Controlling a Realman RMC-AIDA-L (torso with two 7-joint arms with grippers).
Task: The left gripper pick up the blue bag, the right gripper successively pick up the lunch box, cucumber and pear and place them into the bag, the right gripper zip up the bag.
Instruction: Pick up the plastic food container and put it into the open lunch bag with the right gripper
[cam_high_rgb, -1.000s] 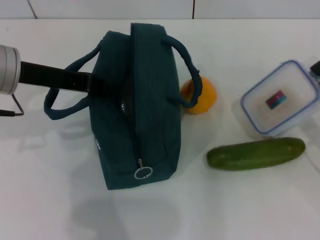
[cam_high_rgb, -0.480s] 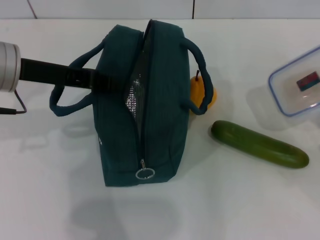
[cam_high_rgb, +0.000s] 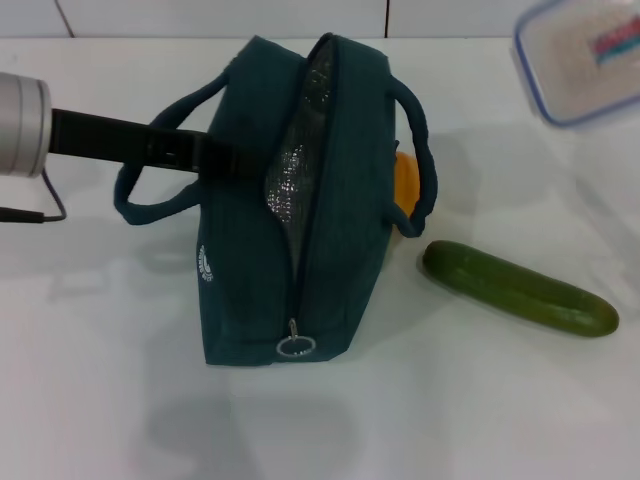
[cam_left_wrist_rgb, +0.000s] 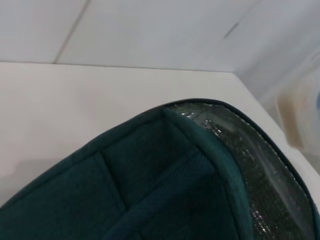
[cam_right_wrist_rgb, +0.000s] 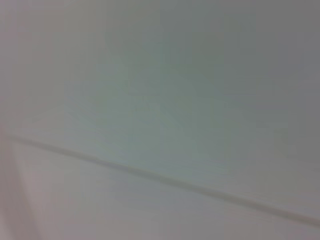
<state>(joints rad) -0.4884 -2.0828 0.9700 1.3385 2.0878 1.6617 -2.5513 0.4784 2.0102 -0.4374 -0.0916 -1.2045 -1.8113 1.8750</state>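
Note:
The blue bag (cam_high_rgb: 340, 230) stands in the middle of the white table, its top unzipped and gaping so the silver foil lining (cam_high_rgb: 290, 170) shows. My left gripper (cam_high_rgb: 218, 158) reaches in from the left and is shut on the bag's left top edge, between the loop handles; the left wrist view shows that teal edge (cam_left_wrist_rgb: 150, 200) and the foil close up. The lunch box (cam_high_rgb: 585, 55) hangs in the air at the far right, partly cut off by the frame. My right gripper is out of view. The cucumber (cam_high_rgb: 520, 288) lies right of the bag. The pear (cam_high_rgb: 405, 180) peeks out behind the bag's right handle.
The ring zip pull (cam_high_rgb: 296, 347) hangs at the bag's near end. A thin black cable (cam_high_rgb: 40, 210) loops below my left wrist. The right wrist view shows only a blurred pale surface crossed by a faint line (cam_right_wrist_rgb: 150, 175).
The lunch box has risen off the table to the far right. The cucumber was knocked askew. The bag's opening has spread wider and the bag has shifted slightly right.

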